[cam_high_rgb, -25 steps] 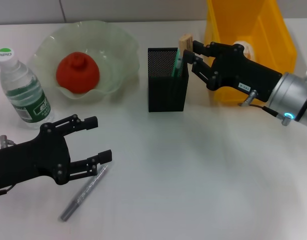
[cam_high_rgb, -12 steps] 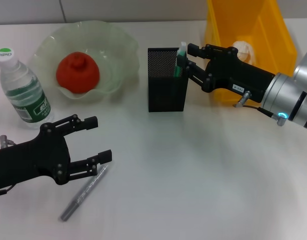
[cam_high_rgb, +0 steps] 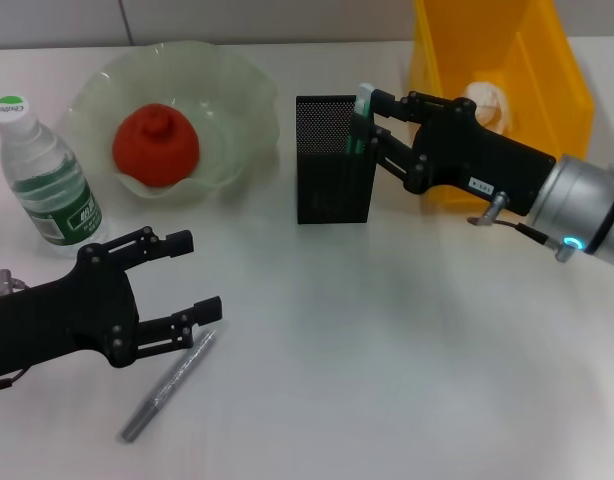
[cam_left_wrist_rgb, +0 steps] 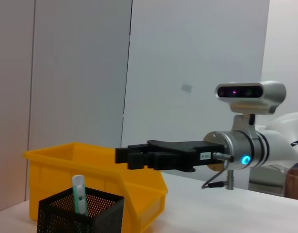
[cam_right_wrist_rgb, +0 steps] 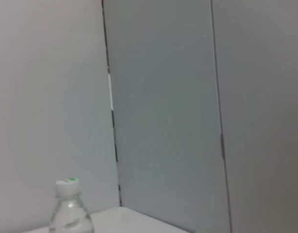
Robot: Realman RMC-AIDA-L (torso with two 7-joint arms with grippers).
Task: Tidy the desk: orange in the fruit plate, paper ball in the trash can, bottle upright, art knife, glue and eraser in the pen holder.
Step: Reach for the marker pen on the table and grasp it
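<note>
Glue stick lowered into mesh holder
The cylindrical glue was standing by the empty right gripper in the black mesh pen holder; the left gripper, at seven o'clock, was spread wide.

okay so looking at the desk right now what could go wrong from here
The right gripper sits right at the pen holder rim beside the glue stick; pulling back carelessly might tip the light mesh holder. The left gripper hovers open near the art knife, which lies flat on the table, so a grasp could slip.
</note>
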